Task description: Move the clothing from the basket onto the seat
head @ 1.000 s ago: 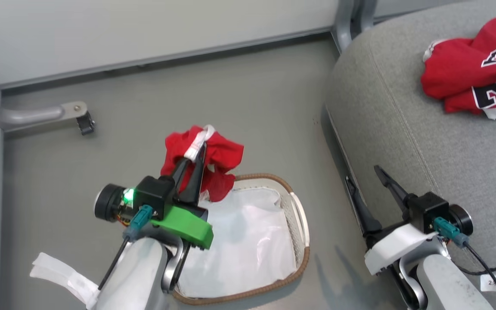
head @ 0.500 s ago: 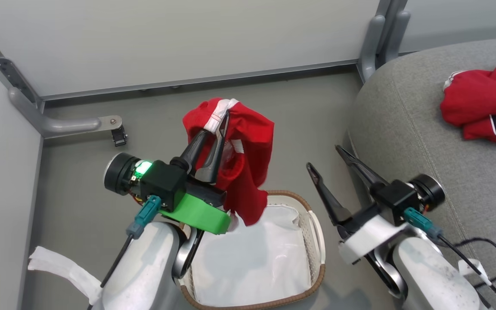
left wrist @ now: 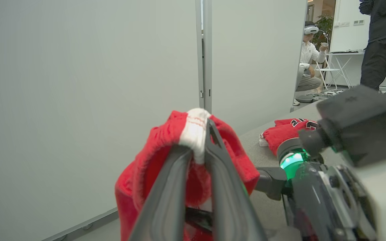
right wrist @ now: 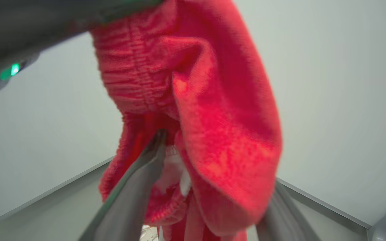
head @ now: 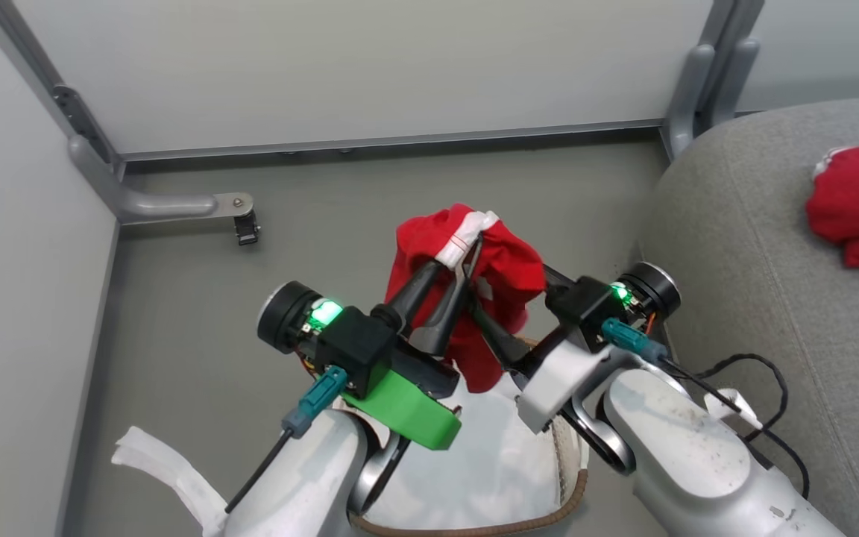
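Note:
A red jersey garment [head: 500, 261] with white trim hangs above the basket [head: 570, 455]. My left gripper [head: 468, 245] is shut on the trim, which the left wrist view shows pinched at the fingertips [left wrist: 201, 134]. My right gripper [head: 508, 292] reaches into the hanging cloth from the right. In the right wrist view its fingers [right wrist: 136, 190] stand apart on either side of the red cloth [right wrist: 213, 117], so it is open. A second red jersey [head: 858, 212] lies on the grey seat [head: 757, 313], and it also appears in the left wrist view as a jersey [left wrist: 285, 134].
The plain white liner [head: 489, 470] lines the basket beneath my arms. Grey partition walls [head: 370, 67] with a metal foot bracket [head: 183, 203] close off the far side and left. A seated person [left wrist: 308, 60] and a standing person [left wrist: 380, 43] are beyond the partition.
The head camera has shifted. My right gripper has swung left from beside the seat to the hanging garment, its fingers now astride the cloth. My left gripper has lifted the garment clear of the basket.

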{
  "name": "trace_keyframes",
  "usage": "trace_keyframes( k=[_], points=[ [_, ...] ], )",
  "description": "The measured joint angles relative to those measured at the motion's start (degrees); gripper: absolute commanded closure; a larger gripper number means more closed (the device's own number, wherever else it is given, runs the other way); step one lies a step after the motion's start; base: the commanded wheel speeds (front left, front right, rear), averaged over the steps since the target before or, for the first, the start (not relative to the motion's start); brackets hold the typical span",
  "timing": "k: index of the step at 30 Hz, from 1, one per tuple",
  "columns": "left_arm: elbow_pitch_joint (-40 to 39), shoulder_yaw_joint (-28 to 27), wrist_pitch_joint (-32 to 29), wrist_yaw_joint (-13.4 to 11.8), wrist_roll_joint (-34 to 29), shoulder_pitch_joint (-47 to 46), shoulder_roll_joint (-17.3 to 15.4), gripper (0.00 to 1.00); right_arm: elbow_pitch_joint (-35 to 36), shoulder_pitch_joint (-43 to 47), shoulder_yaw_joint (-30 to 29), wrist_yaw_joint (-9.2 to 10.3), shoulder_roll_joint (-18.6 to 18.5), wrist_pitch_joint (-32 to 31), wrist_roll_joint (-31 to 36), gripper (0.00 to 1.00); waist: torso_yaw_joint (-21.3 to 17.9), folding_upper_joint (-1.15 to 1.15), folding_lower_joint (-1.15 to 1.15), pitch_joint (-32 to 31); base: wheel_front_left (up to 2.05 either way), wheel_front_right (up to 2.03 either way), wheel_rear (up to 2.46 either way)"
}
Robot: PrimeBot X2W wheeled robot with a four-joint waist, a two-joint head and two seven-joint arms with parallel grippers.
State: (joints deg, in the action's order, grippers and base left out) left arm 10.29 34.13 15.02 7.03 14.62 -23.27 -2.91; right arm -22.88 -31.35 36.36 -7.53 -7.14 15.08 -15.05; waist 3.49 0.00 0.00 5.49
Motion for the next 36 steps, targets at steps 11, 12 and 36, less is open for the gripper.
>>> trace_keyframes(
  k=[11,12,36],
  points=[
    [2.3,-0.6,0.1,-2.3,0.6,0.2,0.0,0.0,2.2,2.4,-6.9,0.01,1.4,0.0,-5.8,1.0,-0.2,0.0,0.0,0.1,0.0,0.0,0.0],
    [2.6,-1.0,0.1,-2.3,0.1,0.5,0.0,0.0,2.8,3.2,-7.4,0.01,1.2,0.0,-5.8,1.0,-0.8,0.0,0.0,0.2,0.0,0.0,0.0],
    [8.5,-6.5,0.1,-0.5,-2.9,2.8,0.2,0.0,11.0,3.0,-17.6,0.0,-6.1,0.0,-7.6,1.0,-27.8,0.0,0.0,4.0,0.0,0.0,0.0]
  ],
)
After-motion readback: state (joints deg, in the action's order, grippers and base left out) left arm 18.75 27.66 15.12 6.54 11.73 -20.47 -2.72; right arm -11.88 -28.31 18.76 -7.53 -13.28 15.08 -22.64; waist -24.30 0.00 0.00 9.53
